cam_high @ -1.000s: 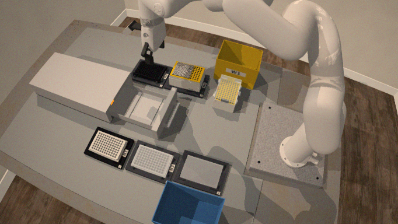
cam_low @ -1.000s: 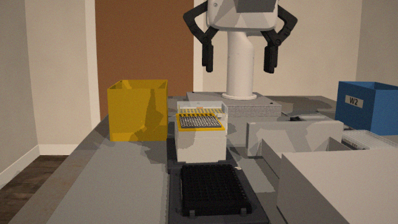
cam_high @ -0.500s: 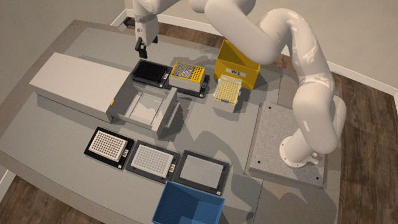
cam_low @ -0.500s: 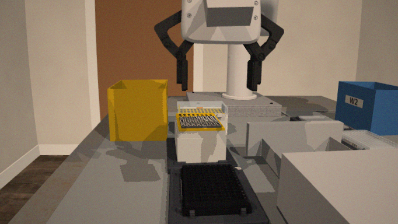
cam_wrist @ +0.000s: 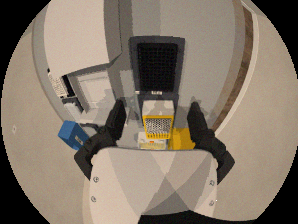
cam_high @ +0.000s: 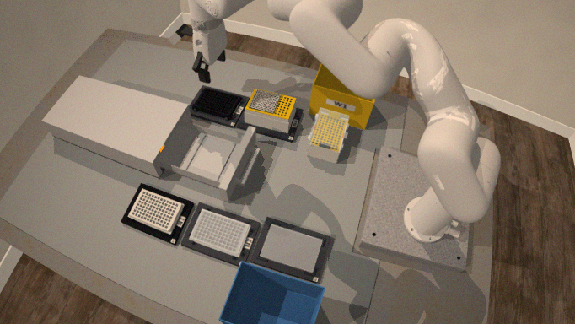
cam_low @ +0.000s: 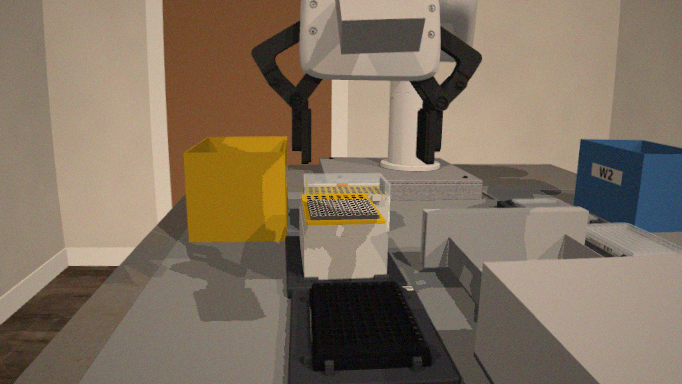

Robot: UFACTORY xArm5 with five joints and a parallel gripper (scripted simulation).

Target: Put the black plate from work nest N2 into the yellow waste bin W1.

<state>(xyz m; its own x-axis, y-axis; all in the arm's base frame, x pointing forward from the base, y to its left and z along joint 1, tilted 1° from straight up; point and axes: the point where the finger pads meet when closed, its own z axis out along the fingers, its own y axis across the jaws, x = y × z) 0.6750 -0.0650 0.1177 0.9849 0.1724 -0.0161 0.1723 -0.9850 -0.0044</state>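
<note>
The black plate [cam_high: 217, 103] lies flat in its dark nest at the back of the bench. It also shows near the front of the exterior view [cam_low: 365, 325] and at the top of the wrist view [cam_wrist: 158, 64]. My gripper [cam_high: 204, 67] hangs high above the plate, fingers wide apart and empty. In the exterior view the gripper [cam_low: 366, 135] is well above the bench. The yellow waste bin W1 [cam_high: 338, 98] stands upright at the back and also shows in the exterior view [cam_low: 234, 189].
A yellow-topped tip box [cam_high: 271, 110] sits next to the black plate. A clear-lidded tip box [cam_high: 329, 132] stands in front of W1. The cooler [cam_high: 111, 119] has its drawer [cam_high: 215, 157] out. Two white plates [cam_high: 155, 209] [cam_high: 219, 232], an empty nest [cam_high: 291, 249] and blue bin W2 [cam_high: 271, 295] line the front.
</note>
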